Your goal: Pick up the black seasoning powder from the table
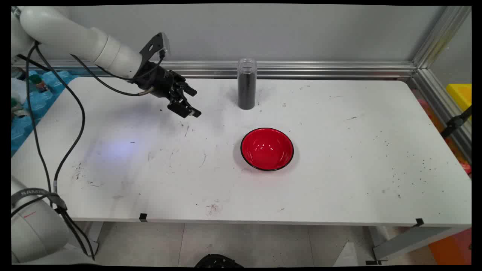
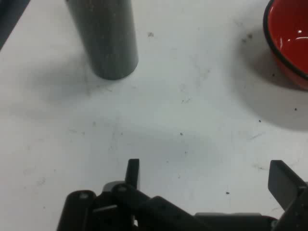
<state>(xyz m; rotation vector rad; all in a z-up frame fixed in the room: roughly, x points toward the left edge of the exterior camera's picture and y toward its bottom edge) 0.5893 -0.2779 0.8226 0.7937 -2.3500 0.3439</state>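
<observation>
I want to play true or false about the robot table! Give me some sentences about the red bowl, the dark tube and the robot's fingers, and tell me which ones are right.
1. The red bowl has nothing in it. True.
2. The gripper is holding the dark tube. False: it hangs over the bare table, apart from the tube, with nothing between its fingers.
3. The tube stands upright. True.
4. The tube stands inside the bowl. False: it stands on the table beyond the bowl, nearer the wall, not touching it.
5. The fingers are closed together. False: the hand view shows them spread wide apart.
</observation>
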